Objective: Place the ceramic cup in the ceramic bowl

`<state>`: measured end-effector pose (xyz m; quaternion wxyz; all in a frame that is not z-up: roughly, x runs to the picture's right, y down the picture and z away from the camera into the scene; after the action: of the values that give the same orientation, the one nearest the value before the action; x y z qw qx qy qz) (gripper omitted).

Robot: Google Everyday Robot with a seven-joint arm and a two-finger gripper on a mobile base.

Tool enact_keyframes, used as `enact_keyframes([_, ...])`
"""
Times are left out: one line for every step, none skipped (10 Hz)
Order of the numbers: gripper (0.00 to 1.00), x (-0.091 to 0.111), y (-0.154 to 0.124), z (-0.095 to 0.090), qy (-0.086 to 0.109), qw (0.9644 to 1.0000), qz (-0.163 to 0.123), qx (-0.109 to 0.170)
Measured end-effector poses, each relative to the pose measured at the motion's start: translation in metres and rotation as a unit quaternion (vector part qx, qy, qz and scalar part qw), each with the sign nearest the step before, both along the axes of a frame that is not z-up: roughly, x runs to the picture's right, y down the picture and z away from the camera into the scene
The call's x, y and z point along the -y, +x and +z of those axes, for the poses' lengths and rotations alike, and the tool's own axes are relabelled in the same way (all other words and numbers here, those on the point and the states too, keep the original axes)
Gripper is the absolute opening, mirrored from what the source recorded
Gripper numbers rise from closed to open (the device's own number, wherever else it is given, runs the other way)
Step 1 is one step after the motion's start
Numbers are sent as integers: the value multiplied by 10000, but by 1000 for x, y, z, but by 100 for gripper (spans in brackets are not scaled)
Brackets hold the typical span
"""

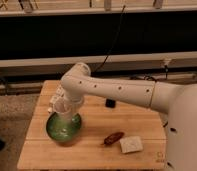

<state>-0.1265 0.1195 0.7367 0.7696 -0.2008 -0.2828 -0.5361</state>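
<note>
Wooden table [92, 150], light butcher-block top, is set on a grey floor before a dark wall crossed by pale horizontal rails; the far left corner of the top is partly covered by the arm.

Item 1: ceramic bowl [63, 126], wide, green, glossy inside, is placed on the left part of the table. Its rear rim is overlapped by the cup and the arm's end.

Item 2: ceramic cup [62, 108], small, pale, tapered, is seen upright over the rear part of the bowl, its lower end within the bowl's outline. Whether its base touches the bowl's inside cannot be told.

Item 3: gripper [60, 104], at the end of the white arm [117, 91], is located directly at the cup, above the bowl's rear edge. It is largely masked by the wrist housing and merges with the pale cup; how far it is parted, and whether the cup is held, cannot be told.

Item 4: brown elongated object [113, 138], dark reddish, is laid on the table right of the bowl, apart from it; its nature is hard to make out.

Item 5: white rectangular carton [130, 144] is laid just beside the brown object, nearer the right edge.

Item 6: small black object [110, 103] is glimpsed under the arm, mostly visible.

Item 7: robot body [184, 130], white, is cut off at the right and bottom edges.

Item 8: black cable [114, 40] is run from the top edge down towards the arm.
</note>
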Motion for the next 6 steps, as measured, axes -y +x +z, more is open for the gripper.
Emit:
enact_keyframes([4,-1,0,0,-6,10000,4,1])
enact_keyframes([4,-1,0,0,-19,10000,18,12])
enact_keyframes([4,-1,-1,0,-26,10000,36,22])
enact_keyframes([4,-1,-1,0,-35,10000,46,28])
enact_keyframes([4,-2,-1,0,-45,10000,60,40])
enact_keyframes([4,-2,-1,0,-48,10000,64,42])
